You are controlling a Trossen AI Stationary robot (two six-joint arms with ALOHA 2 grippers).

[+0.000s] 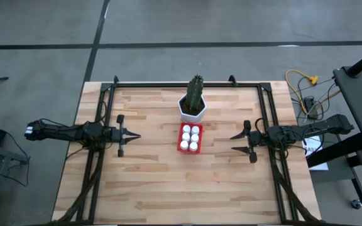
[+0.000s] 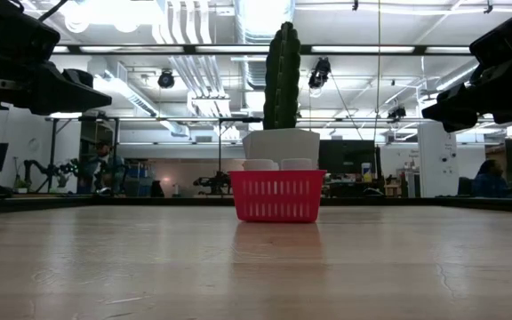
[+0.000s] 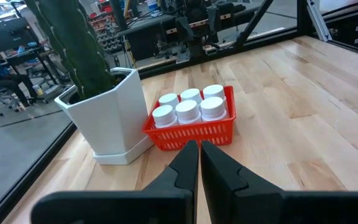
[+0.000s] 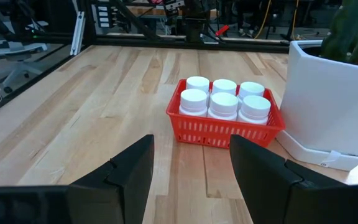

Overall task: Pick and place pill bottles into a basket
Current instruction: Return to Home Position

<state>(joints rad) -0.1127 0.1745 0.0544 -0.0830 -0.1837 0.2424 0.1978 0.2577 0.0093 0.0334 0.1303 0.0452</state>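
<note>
While white pill bottles fill the red basket, left fingers meet; right fingers gape empty.

Light butcher-block wooden table, with a black metal frame running along the back edge and down both sides. Toward the back, roughly centre, there's a white hexagonal pot on a matching saucer, with a tall green cactus standing straight up in it. Off the table's right side a yellow cable lies looped on the grey floor, and a white sheet of paper sits a bit nearer. Behind the table it's a big workshop space with bright ceiling lights, pale ducts overhead, and a person way off on the right.
</note>
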